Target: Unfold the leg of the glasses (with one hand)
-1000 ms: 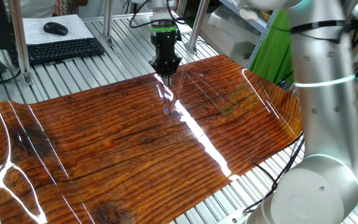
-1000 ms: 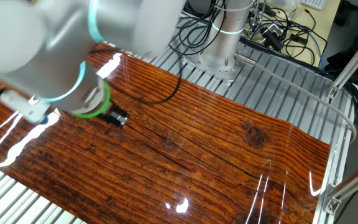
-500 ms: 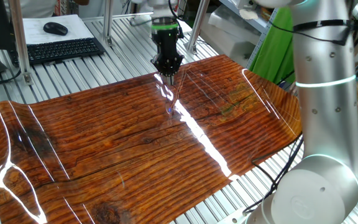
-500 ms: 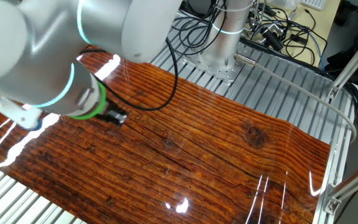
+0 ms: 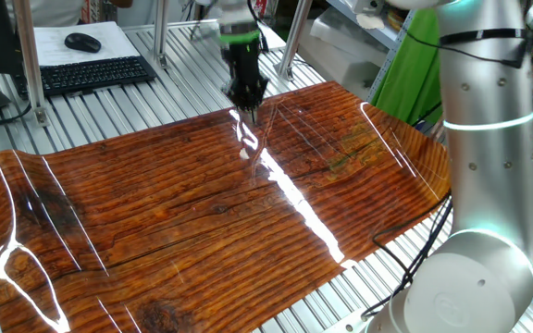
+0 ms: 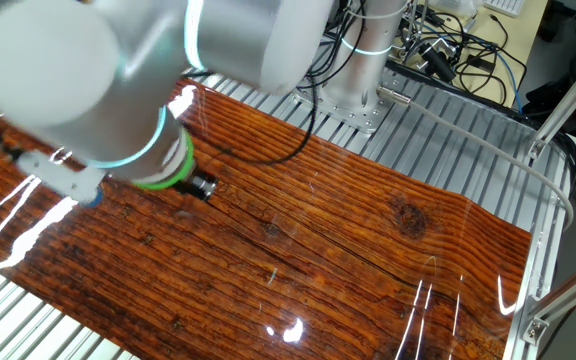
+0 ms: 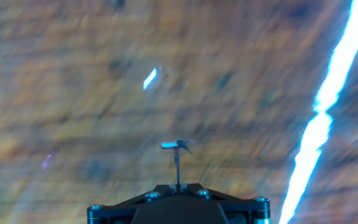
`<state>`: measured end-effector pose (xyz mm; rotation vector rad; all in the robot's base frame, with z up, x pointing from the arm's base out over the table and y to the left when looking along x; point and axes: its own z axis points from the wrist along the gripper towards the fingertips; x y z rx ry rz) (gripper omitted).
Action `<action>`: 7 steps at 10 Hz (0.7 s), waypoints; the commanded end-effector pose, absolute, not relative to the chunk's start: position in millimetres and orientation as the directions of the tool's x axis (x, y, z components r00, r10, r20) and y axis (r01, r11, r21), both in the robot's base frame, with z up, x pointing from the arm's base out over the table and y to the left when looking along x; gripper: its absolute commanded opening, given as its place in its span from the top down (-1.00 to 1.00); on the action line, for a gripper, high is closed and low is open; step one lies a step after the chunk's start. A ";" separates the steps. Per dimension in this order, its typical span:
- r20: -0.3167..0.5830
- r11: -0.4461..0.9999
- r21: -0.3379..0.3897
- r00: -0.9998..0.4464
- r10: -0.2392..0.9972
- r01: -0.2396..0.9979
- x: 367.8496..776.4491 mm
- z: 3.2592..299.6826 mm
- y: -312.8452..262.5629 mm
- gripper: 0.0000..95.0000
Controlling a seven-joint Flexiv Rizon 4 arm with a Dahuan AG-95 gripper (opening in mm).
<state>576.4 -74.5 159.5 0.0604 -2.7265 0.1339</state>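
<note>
My gripper (image 5: 247, 100) points down over the far middle of the glossy wood-grain table (image 5: 174, 213). In the hand view the jaws (image 7: 178, 185) are closed on a thin dark wire. This is the leg of the glasses (image 7: 177, 155), and it ends in a small pale crosspiece. In the fixed view the glasses (image 5: 249, 141) show only as fine dark lines hanging below the fingers, just above the table and mixed with a white glare streak. In the other fixed view the arm hides the upper left. Only the gripper's black tip (image 6: 203, 186) shows, and no glasses.
A keyboard (image 5: 86, 72) and a mouse (image 5: 82, 42) lie beyond the table's far left edge. The robot's grey base column (image 5: 484, 185) stands at the right. Cables (image 6: 438, 45) and a second mount lie behind the table in the other fixed view.
The gripper has shifted slightly up and away towards the far edge, still holding the wire. The hand view is motion-blurred. The arm has swung right in the other fixed view.
</note>
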 end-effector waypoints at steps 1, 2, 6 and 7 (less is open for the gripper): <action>0.445 0.997 -0.064 -0.895 -0.009 -0.042 574.6 160.0 -69.3 1.00; 0.449 0.997 -0.063 -0.893 -0.009 -0.042 573.9 159.0 -68.4 1.00; 0.453 0.997 -0.063 -0.892 -0.008 -0.041 571.8 156.6 -66.0 1.00; 0.453 0.997 -0.062 -0.892 -0.011 -0.043 571.7 156.4 -65.8 1.00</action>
